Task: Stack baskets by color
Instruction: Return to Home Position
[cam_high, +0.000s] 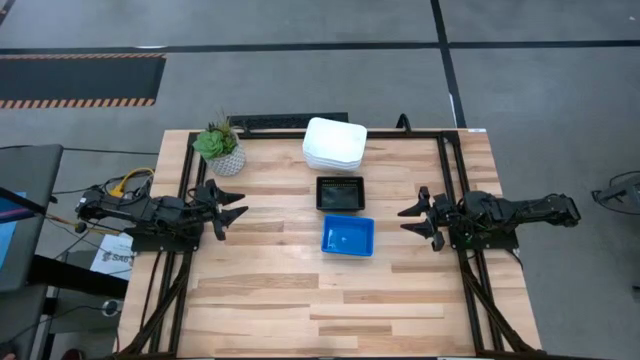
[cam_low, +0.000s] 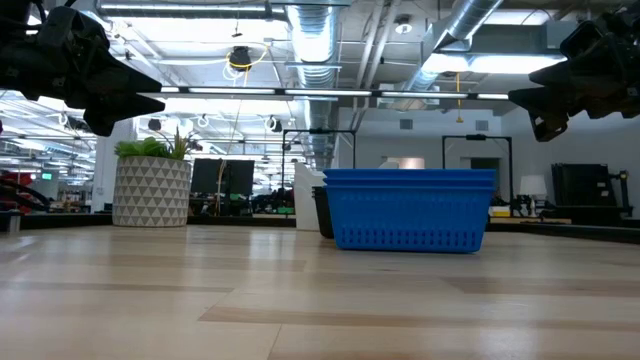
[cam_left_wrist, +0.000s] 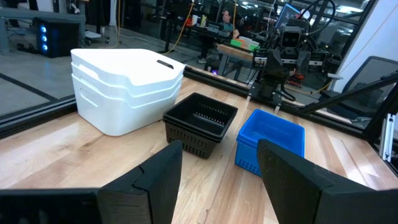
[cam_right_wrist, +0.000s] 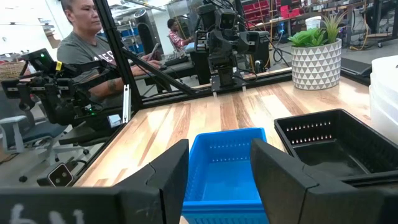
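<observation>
Three stacks of baskets stand in a row down the table's middle, each on its own base: white baskets (cam_high: 334, 143) at the far edge, black mesh baskets (cam_high: 340, 192) in the middle, bright blue baskets (cam_high: 348, 236) nearest. My left gripper (cam_high: 236, 212) hovers level at the table's left side, open and holding nothing. At the right side my right gripper (cam_high: 412, 222) hovers level, likewise open and holding nothing. In the left wrist view the white stack (cam_left_wrist: 127, 87), black stack (cam_left_wrist: 200, 121) and blue stack (cam_left_wrist: 270, 140) lie ahead of the fingers.
A green plant in a white patterned pot (cam_high: 222, 148) stands at the far left corner. Black frame rails (cam_high: 452, 170) run along the table's left, right and far sides. People sit beyond the table's left side (cam_right_wrist: 84, 43). Bare wood (cam_high: 320, 310) fills the near half.
</observation>
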